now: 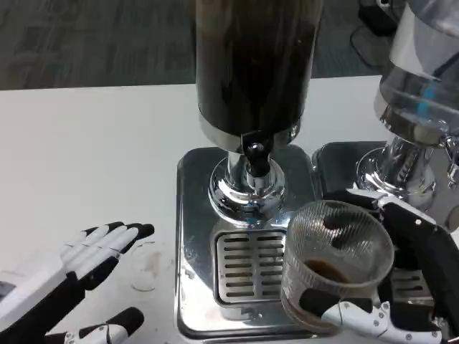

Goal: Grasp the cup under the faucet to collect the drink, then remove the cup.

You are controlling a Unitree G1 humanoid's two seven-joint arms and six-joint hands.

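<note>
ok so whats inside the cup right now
A shallow pool of dark drink lies at the bottom of the ribbed clear cup, held by the right hand. Its fingers cover part of the lower wall.

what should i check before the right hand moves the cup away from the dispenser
1. Right hand grips cup: ok.
2. Drink in cup: ok, dark liquid at the bottom.
3. Cup upright: ok, it stands about upright.
4. Cup clear of faucet: ok, it sits right of the drip grate.
5. Faucet stopped flowing: ok, no stream comes from it.
6. Left hand out of the way: ok, open over the table.
</note>
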